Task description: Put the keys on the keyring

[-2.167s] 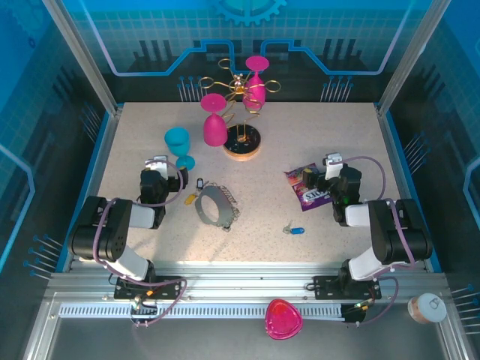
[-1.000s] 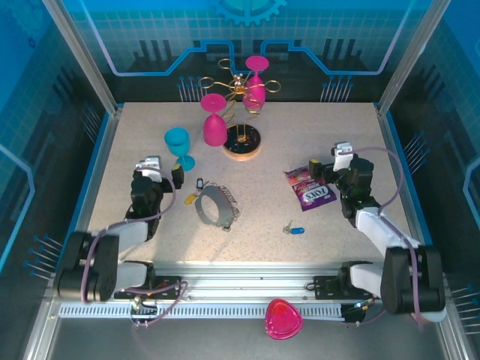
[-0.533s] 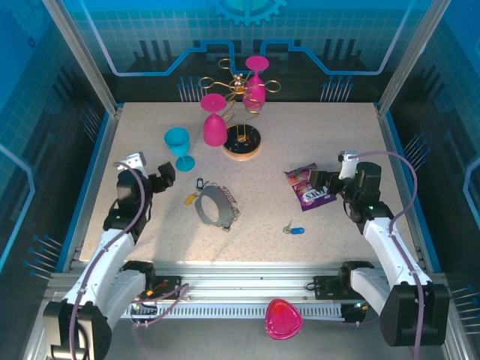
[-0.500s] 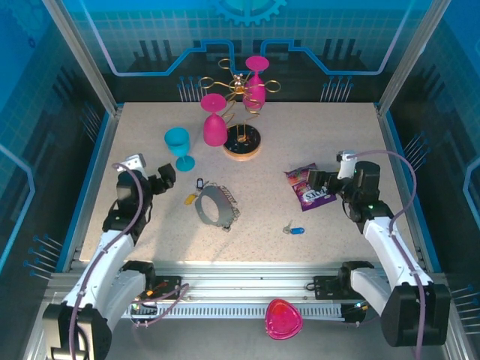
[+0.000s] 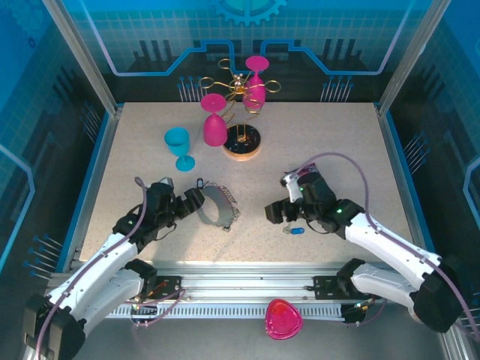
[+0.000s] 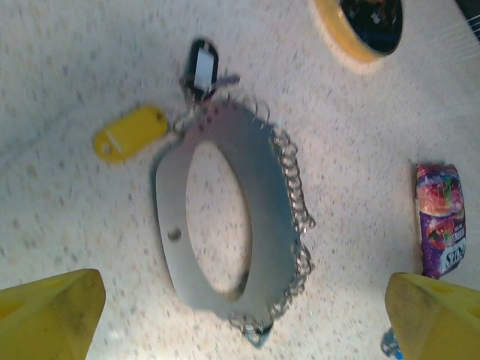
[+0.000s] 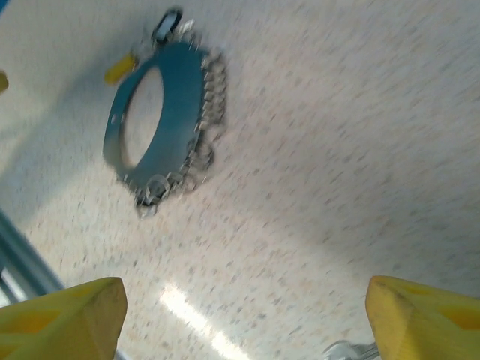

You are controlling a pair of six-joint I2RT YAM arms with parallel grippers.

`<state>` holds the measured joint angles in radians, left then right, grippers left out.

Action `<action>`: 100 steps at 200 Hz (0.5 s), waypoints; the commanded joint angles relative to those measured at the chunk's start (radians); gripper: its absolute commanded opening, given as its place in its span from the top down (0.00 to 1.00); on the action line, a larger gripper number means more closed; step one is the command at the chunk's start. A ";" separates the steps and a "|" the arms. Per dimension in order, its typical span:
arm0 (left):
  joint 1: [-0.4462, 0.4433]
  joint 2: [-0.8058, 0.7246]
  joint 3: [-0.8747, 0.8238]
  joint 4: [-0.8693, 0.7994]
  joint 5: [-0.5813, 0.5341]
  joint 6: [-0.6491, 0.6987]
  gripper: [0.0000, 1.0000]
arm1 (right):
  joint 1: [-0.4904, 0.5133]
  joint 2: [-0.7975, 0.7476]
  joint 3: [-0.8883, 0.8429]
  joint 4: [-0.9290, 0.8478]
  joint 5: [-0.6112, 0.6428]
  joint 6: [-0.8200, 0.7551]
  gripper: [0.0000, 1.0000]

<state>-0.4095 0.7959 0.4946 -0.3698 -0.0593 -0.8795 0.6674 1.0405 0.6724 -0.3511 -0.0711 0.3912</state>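
Yellow fingers (image 6: 52,315) wide and empty on both arms, the left gripper (image 5: 191,202) just beside the flat-lying keyring (image 5: 208,211) with a yellow key (image 6: 129,133) and a black key (image 6: 201,67) at its rim, the right gripper (image 5: 276,212) near the loose blue key (image 5: 295,230): seemingly the reaching step, next needing a low pinch on it

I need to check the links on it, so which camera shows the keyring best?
The left wrist view: the keyring sits large and sharp mid-frame, with its chain links, yellow key tag and black key tag clear. The right wrist view shows it smaller and blurred, upper left; the top external view, tiny.
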 commanded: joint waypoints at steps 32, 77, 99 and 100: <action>-0.096 0.030 0.038 -0.204 -0.030 -0.373 0.13 | 0.129 0.171 0.116 -0.094 0.135 0.023 0.20; -0.180 0.099 0.036 -0.165 0.007 -0.537 0.21 | 0.129 0.343 0.250 -0.165 0.109 0.028 0.26; -0.227 0.181 0.058 -0.128 0.013 -0.619 0.25 | 0.125 0.373 0.270 -0.164 0.121 0.058 0.28; -0.229 0.185 0.059 -0.127 0.013 -0.624 0.25 | 0.125 0.373 0.271 -0.163 0.121 0.059 0.28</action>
<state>-0.5934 0.9123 0.5079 -0.5167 -0.0696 -1.3567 0.7864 1.3949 0.9024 -0.4671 0.0277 0.4160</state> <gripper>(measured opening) 0.770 0.727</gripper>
